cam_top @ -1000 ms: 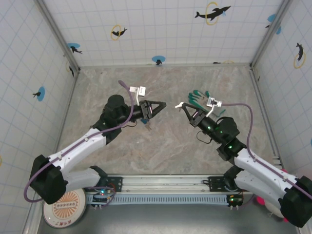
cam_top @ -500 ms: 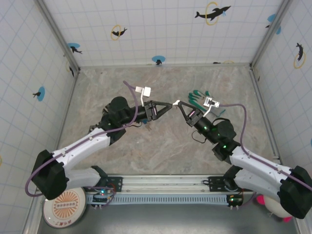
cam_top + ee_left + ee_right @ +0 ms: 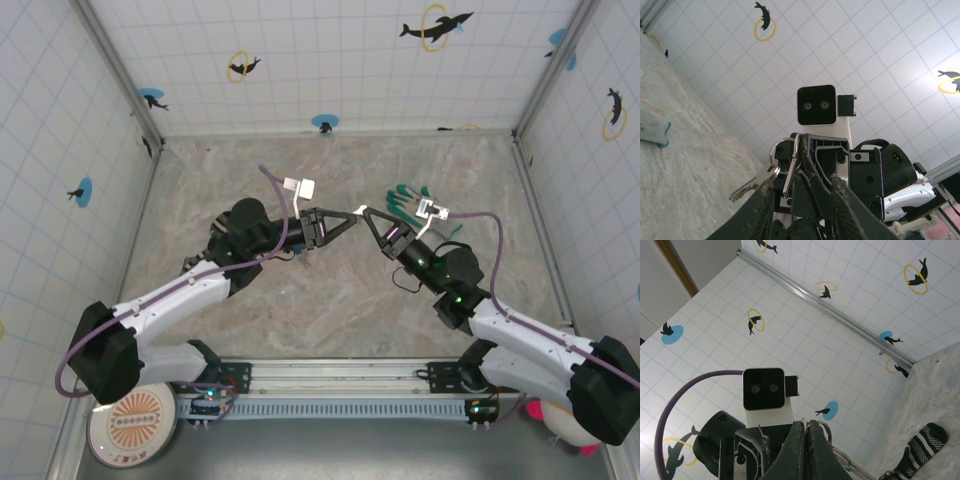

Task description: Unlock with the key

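Centrally, right tool (image 3: 362, 211) pinching key (image 3: 746, 189), walls (image 3: 330, 70) distant.

key (image 3: 747, 187): was seen silver
walls (image 3: 330, 60): were tiled white, printed with black dolphins
table (image 3: 330, 300): was marbled beige
sock (image 3: 914, 450): was striped black and white

The left arm (image 3: 170, 295) and right arm (image 3: 520, 335) have white links, black joints, purple cables (image 3: 710, 373) and boxy white cameras (image 3: 816, 105).
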Action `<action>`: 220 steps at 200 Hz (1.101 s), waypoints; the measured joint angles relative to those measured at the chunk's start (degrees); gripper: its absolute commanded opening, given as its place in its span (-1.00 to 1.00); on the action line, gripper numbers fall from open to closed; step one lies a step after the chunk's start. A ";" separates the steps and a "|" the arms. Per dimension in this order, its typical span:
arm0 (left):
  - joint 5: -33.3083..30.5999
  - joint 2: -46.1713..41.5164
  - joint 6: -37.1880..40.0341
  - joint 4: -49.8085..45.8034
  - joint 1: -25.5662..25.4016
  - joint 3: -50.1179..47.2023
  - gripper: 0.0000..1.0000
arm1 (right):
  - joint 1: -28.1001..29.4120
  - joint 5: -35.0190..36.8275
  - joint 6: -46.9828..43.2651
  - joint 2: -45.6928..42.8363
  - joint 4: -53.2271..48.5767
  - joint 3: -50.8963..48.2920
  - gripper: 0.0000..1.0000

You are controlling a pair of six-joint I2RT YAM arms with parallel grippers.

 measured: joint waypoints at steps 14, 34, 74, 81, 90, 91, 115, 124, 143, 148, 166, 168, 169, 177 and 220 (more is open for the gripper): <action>-0.22 -0.04 0.02 0.00 0.00 0.00 -0.45 | 0.00 -0.22 0.02 0.04 0.00 0.02 -1.00; -0.22 -0.04 0.11 0.00 0.00 0.00 -0.55 | 0.00 -0.46 0.04 0.11 0.00 0.02 -1.00; -0.48 -0.04 0.15 -0.24 0.02 0.00 -0.86 | 0.00 -1.14 0.42 0.35 0.61 0.02 -1.00; -0.66 -0.04 0.22 -0.42 0.00 0.00 -0.90 | 0.00 -1.29 0.48 0.42 0.76 0.02 -1.00; -0.61 -0.04 0.24 -0.35 0.00 0.00 -0.95 | -0.02 -1.31 0.61 0.55 0.83 0.02 -1.00; -0.61 -0.04 0.24 -0.33 0.00 0.00 -0.96 | -0.04 -1.33 0.66 0.57 0.83 0.00 -1.00; -0.66 -0.15 0.44 -0.94 0.00 0.09 -1.00 | -0.26 -1.53 0.83 0.70 0.76 0.02 -1.00; -0.68 -0.17 0.90 -1.90 0.00 0.44 -1.00 | -0.46 -1.84 0.81 0.57 0.31 0.02 -0.97; -1.01 -0.15 2.95 -6.19 0.00 2.19 -1.00 | -1.20 -2.40 -0.24 -0.70 -2.93 0.00 -0.47; -1.27 -0.15 3.78 -7.93 -0.13 2.97 -1.00 | -1.40 -2.56 -0.31 -1.16 -3.87 0.00 -0.40; -1.84 -0.02 6.47 -14.08 -0.15 6.01 -1.00 | -2.95 -3.02 -2.43 -3.93 -8.92 0.02 -0.33; -1.97 0.11 6.93 -14.86 -0.11 6.45 -1.00 | -3.21 -3.08 -2.64 -4.37 -9.57 0.02 -0.33; -1.97 0.15 7.04 -15.13 -0.09 6.60 -1.00 | -3.30 -3.10 -2.71 -4.50 -9.84 0.02 -0.33; -1.92 0.66 8.46 -18.01 0.13 8.31 -1.00 | -4.24 -3.32 -3.80 -6.10 -12.79 0.02 -0.32; -0.96 6.88 16.41 -32.79 0.92 15.96 -1.00 | -8.90 -5.62 -10.03 -12.52 -27.76 0.57 -0.19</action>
